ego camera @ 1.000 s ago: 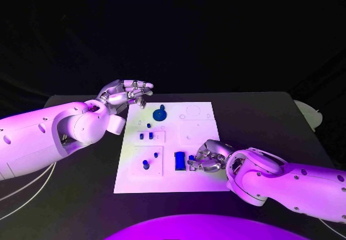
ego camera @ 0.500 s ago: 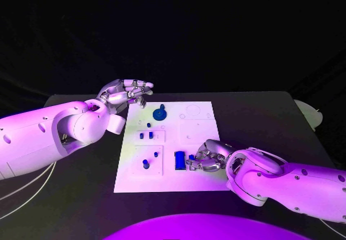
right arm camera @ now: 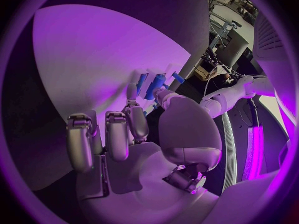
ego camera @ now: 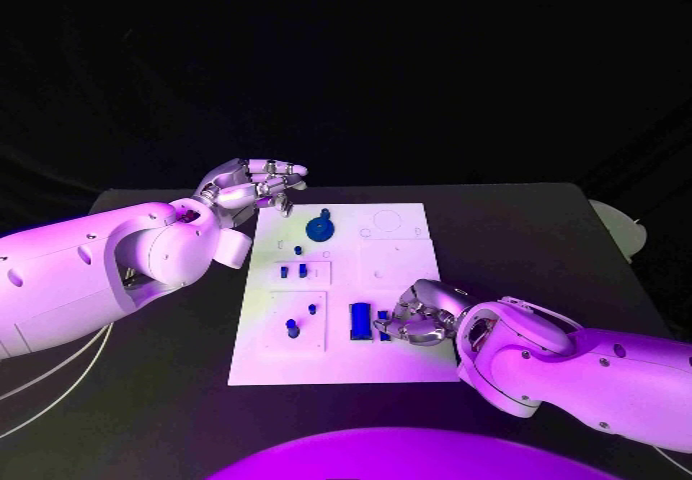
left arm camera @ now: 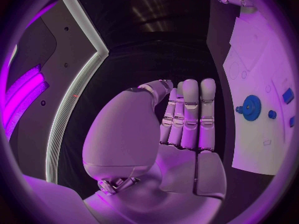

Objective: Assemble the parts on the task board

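The left hand [ego camera: 257,186] hovers off the board's [ego camera: 404,365] far left corner, fingers together, holding nothing. The right hand [ego camera: 414,315] hovers over the board's near right part, fingertips at a small blue piece [ego camera: 382,317] beside the blue block [ego camera: 358,320]; whether it grips the piece is unclear.

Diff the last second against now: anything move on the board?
Barely. The right hand hardly moved, staying beside the blue rectangular block. The left hand hovers unchanged at the far left corner; the blue gear and small blue pieces stayed put.
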Available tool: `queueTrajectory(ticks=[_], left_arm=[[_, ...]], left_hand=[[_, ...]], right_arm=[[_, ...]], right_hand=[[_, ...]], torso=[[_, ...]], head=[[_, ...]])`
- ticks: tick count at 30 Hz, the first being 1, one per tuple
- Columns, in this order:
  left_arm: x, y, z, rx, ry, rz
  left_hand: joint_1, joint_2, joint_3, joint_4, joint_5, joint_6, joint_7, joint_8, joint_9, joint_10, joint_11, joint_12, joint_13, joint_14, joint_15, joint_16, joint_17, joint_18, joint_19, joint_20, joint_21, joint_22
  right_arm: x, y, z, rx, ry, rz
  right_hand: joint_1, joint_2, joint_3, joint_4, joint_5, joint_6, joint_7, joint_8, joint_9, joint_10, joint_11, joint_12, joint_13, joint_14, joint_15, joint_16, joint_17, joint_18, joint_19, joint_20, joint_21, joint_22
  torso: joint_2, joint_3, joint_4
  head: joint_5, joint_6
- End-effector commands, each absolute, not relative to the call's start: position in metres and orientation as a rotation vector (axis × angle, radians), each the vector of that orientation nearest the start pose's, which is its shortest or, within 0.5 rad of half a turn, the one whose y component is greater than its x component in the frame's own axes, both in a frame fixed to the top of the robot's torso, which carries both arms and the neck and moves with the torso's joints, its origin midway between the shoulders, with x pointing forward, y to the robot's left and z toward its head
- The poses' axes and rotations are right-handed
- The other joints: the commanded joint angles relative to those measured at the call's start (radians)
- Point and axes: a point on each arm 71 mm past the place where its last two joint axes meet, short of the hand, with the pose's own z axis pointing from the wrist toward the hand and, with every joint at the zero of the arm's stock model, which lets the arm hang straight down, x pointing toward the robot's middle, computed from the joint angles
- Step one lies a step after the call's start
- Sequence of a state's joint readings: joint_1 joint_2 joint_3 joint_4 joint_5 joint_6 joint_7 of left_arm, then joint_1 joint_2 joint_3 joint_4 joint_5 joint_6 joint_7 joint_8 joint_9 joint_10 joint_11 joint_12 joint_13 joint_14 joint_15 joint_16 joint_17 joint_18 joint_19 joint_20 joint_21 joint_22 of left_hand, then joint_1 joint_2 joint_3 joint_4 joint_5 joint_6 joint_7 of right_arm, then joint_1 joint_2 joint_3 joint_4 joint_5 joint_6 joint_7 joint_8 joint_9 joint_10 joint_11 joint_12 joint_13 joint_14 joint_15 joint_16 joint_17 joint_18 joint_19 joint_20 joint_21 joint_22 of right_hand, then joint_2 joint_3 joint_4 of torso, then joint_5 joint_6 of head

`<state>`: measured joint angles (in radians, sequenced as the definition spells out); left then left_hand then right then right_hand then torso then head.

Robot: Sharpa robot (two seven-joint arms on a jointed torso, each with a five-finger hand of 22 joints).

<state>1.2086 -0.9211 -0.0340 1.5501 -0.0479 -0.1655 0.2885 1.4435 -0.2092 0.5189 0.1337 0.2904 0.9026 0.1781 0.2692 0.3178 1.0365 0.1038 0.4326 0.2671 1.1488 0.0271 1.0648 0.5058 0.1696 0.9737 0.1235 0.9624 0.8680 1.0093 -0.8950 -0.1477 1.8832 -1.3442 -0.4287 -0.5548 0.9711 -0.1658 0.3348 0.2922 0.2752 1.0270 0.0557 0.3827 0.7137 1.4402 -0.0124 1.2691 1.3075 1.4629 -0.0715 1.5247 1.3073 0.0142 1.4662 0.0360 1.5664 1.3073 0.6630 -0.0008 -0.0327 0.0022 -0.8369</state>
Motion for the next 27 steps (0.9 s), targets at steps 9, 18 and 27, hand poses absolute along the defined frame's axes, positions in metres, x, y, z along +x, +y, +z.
queueTrajectory(ticks=[9,18,27], left_arm=[[0.4817,0.229,-0.174,-1.085,1.567,-1.597],[0.4819,0.2291,-0.1741,-1.085,1.568,-1.598],[0.4818,0.2289,-0.1741,-1.085,1.568,-1.598]], left_hand=[[-0.002,0.009,0.004,0.001,0.007,-0.006,0.0,-0.005,0.002,-0.008,-0.002,0.006,0.001,-0.009,0.002,-0.005,-0.001,0.007,-0.004,0.001,-0.005,-0.001],[-0.003,0.01,0.004,0.001,0.007,-0.006,0.0,-0.005,0.002,-0.009,-0.001,0.007,0.001,-0.009,0.002,-0.005,-0.001,0.007,-0.004,0.001,-0.005,-0.002],[-0.003,0.01,0.004,0.001,0.007,-0.006,0.0,-0.005,0.002,-0.009,-0.001,0.007,0.001,-0.009,0.002,-0.005,-0.001,0.007,-0.004,0.001,-0.005,-0.002]], right_arm=[[0.3537,-0.1571,-0.2709,0.155,2.041,0.602],[0.3531,-0.1552,-0.2721,0.134,2.053,0.613],[0.3576,-0.152,-0.2755,0.13,2.052,0.598]], right_hand=[[0.104,-0.002,-0.002,-0.024,0.018,0.003,0.0,-0.004,-0.003,0.005,-0.004,0.005,0.069,0.088,-0.007,0.0,0.17,-0.014,0.105,-0.003,0.004,0.263],[0.205,-0.016,-0.005,-0.031,-0.09,0.004,0.0,-0.008,-0.01,0.004,-0.004,0.003,0.07,0.089,-0.006,0.0,0.172,-0.014,0.105,-0.003,0.004,0.263],[0.207,-0.015,-0.005,-0.029,-0.092,0.005,0.001,-0.008,-0.01,0.005,-0.004,0.005,0.071,0.089,-0.006,0.001,0.173,-0.014,0.105,-0.003,0.004,0.263]], torso=[[0.0,-0.0004,0.0],[-0.001,-0.0014,0.0003],[0.0,-0.0017,0.0018]], head=[[0.0,-0.001],[0.0,0.001],[-0.001,0.002]])
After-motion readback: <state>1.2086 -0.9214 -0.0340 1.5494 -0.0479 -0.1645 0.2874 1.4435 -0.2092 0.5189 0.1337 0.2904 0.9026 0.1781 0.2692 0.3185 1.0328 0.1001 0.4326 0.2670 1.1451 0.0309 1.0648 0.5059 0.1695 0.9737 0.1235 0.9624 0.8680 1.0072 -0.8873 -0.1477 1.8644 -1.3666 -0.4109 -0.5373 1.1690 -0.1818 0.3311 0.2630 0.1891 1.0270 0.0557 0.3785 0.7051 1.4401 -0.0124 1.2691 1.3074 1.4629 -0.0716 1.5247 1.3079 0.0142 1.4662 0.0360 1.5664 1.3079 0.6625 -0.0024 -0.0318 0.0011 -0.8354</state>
